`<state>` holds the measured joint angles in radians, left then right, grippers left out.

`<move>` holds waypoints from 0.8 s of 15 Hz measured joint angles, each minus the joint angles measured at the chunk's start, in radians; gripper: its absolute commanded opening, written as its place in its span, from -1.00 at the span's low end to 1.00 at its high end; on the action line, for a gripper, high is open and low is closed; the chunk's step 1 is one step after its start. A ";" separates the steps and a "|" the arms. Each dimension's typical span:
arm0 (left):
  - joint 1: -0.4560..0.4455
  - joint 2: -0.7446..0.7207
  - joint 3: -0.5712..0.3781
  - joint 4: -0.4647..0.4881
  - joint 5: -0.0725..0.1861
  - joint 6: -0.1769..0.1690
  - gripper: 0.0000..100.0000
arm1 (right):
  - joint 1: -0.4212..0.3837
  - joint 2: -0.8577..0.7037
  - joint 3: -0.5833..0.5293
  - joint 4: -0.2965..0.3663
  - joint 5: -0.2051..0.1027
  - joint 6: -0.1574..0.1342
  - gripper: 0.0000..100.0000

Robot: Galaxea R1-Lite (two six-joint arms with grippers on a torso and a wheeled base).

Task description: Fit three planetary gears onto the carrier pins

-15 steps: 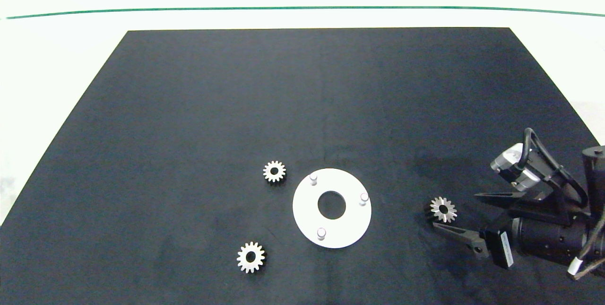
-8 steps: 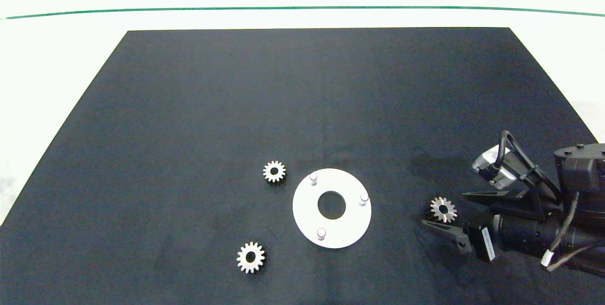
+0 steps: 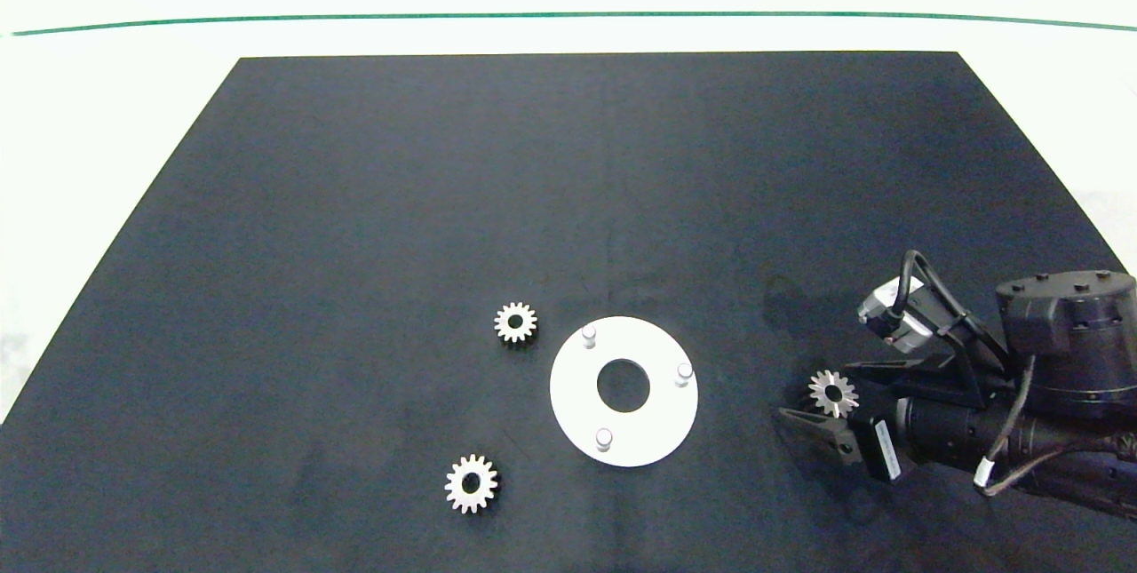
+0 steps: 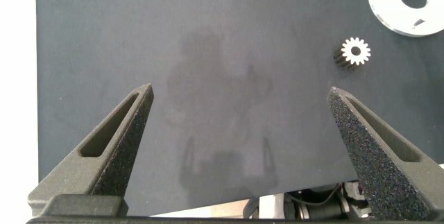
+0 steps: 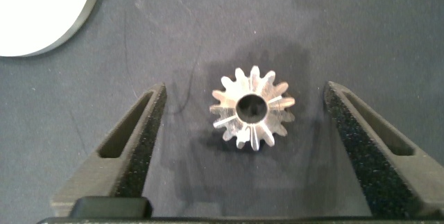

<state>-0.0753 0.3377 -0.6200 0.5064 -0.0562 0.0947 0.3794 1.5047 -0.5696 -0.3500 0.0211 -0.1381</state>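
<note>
Three silvery planetary gears lie on the black mat: one just left of the white disc, one nearer the front left, and one to the disc's right. The disc's three carrier pins stand bare. My right gripper is open, low over the mat, its fingers on either side of the right-hand gear without touching it. My left gripper is open above bare mat and is out of the head view.
The black mat covers the table, with white tabletop around it and a green line at the back. The right arm's dark body fills the mat's front right corner.
My right gripper has come down and a little leftward until its open fingers straddle the right-hand gear. The gears and disc have not moved.
</note>
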 measured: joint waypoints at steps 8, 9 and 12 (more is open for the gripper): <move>-0.001 0.009 -0.001 -0.002 0.000 0.000 1.00 | 0.006 0.003 -0.018 0.007 -0.005 -0.003 0.43; 0.000 0.010 -0.002 -0.002 0.000 0.000 1.00 | 0.008 0.002 -0.017 0.009 -0.005 -0.004 0.40; 0.000 0.011 -0.007 -0.002 0.000 0.000 1.00 | 0.010 0.003 -0.015 0.010 -0.011 -0.005 0.28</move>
<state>-0.0753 0.3483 -0.6272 0.5047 -0.0562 0.0947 0.3896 1.5077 -0.5849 -0.3396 0.0104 -0.1432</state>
